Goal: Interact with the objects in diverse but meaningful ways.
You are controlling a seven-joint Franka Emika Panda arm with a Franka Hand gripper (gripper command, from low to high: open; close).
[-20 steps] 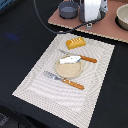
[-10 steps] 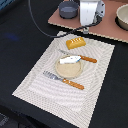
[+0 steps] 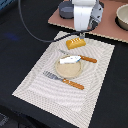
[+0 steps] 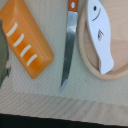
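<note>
The end effector [image 3: 81, 34] hung just above the yellow scored bread loaf [image 3: 75, 42], probably lined up to pick it; whether its jaws stood apart or together could not be told. In front of the loaf lay a knife [image 4: 69, 45], then a pale silvery fish-shaped piece [image 4: 99, 35] resting on a wooden plate [image 3: 70, 71], all on a placemat [image 3: 35, 87] like a table setting.

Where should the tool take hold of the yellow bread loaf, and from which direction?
Grip the yellow bread loaf across its short width at mid-length, coming straight down from above. It lies flat on the placemat, its long sides free; the knife beside it isn't touching.
</note>
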